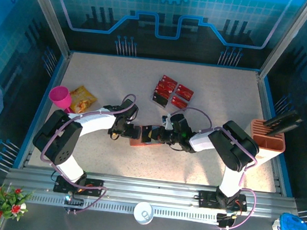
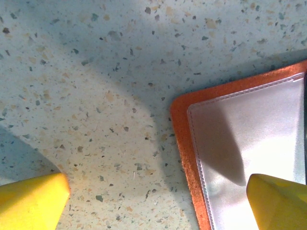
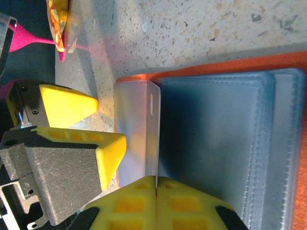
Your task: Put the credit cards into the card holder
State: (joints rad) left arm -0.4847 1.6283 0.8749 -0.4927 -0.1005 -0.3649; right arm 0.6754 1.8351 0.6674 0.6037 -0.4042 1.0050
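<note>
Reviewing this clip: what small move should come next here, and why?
Probably close the left gripper on the card holder corner to steady it. Its open fingers straddle that corner, one over the pocket and one over bare table. The right gripper is shut on the clear flap, holding it up. The credit cards lie apart, farther back.

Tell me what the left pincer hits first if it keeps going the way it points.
The open left pincer straddles an edge of the card holder: one finger would likely meet its clear pocket, the other the bare table. Depth is unclear.
</note>
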